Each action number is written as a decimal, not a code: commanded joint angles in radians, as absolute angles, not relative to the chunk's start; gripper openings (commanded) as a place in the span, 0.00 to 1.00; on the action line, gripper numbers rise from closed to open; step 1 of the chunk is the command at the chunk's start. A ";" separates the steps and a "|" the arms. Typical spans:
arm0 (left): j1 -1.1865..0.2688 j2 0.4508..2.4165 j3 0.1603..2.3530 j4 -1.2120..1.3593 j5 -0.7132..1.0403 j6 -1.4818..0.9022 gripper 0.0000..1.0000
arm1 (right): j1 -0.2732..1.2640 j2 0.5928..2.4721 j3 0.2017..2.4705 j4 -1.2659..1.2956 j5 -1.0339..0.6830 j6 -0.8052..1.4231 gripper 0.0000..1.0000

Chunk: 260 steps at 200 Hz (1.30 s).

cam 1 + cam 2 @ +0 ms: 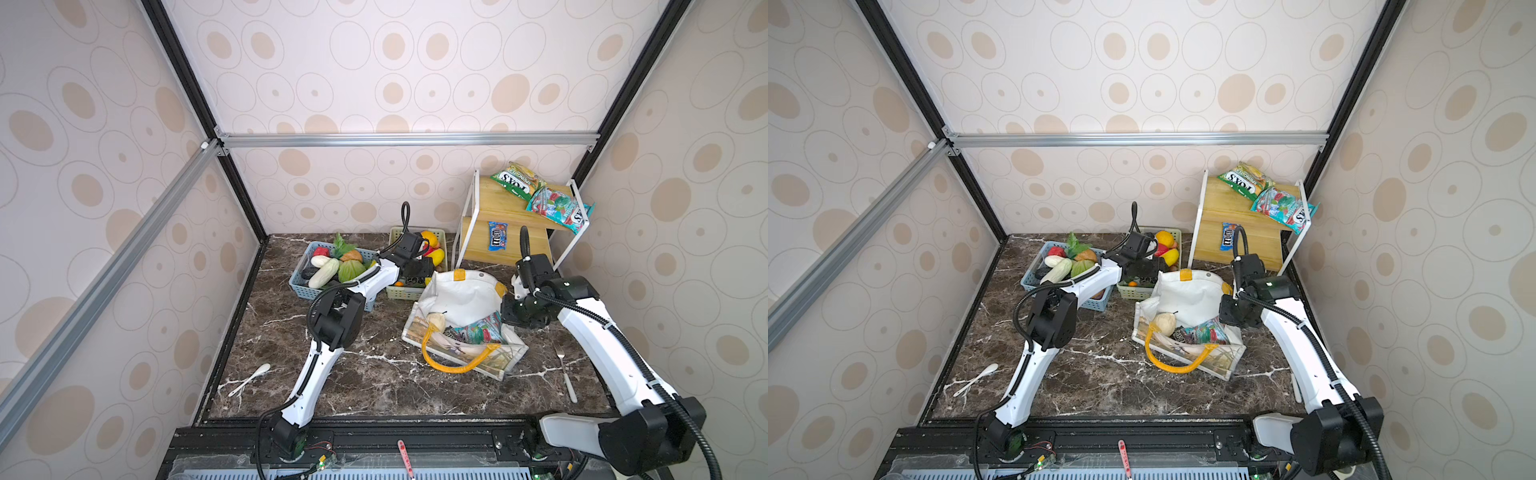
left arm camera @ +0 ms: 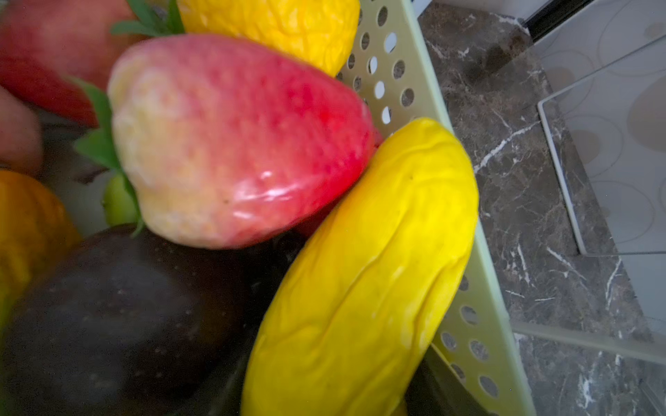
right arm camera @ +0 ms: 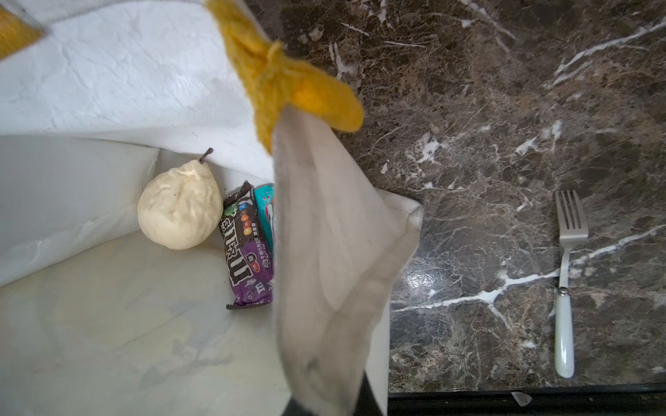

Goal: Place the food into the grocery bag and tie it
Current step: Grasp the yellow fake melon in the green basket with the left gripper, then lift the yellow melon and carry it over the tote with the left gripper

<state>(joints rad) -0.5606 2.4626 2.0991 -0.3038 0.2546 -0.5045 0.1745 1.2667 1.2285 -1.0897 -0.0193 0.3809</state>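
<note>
Stretching across the booth, a dark marble surface (image 1: pixel 374 386) is seen, boxed in by spotted walls (image 1: pixel 415 62). Right of centre the grocery bag (image 1: pixel 461 299) is set open, a pale pear (image 3: pixel 180 205) and two packets (image 3: pixel 247 248) already inside, its rim pinched by the closed right claw (image 1: pixel 508 309). The left claw (image 1: pixel 417 270) is sunk among fruit in the green basket (image 1: pixel 405 293); it is about half open, but whether its gap is changing cannot be told. A fork (image 1: pixel 565 374) and spoon (image 1: pixel 249 379) are left at opposite edges.
</note>
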 commanded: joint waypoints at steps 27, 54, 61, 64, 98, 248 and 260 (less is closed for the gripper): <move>-0.554 2.382 2.067 -0.268 0.263 -0.470 0.41 | 0.175 1.266 1.198 -1.181 -0.012 0.396 0.09; -0.553 2.358 2.055 -0.268 0.250 -0.463 0.34 | 0.175 1.256 1.184 -1.181 -0.014 0.397 0.09; -0.554 2.353 2.051 -0.268 0.247 -0.460 0.32 | 0.175 1.256 1.181 -1.182 -0.014 0.394 0.09; -0.553 2.351 2.050 -0.268 0.246 -0.461 0.32 | 0.175 1.254 1.181 -1.183 -0.015 0.394 0.09; -0.552 2.329 2.042 -0.272 0.236 -0.453 0.31 | 0.175 1.249 1.183 -1.187 -0.012 0.388 0.09; -0.552 2.115 1.930 -0.325 0.190 -0.434 0.30 | 0.175 1.225 1.186 -1.174 -0.021 0.377 0.09; -0.552 2.097 1.926 -0.335 0.192 -0.433 0.30 | 0.174 1.224 1.187 -1.168 -0.023 0.380 0.09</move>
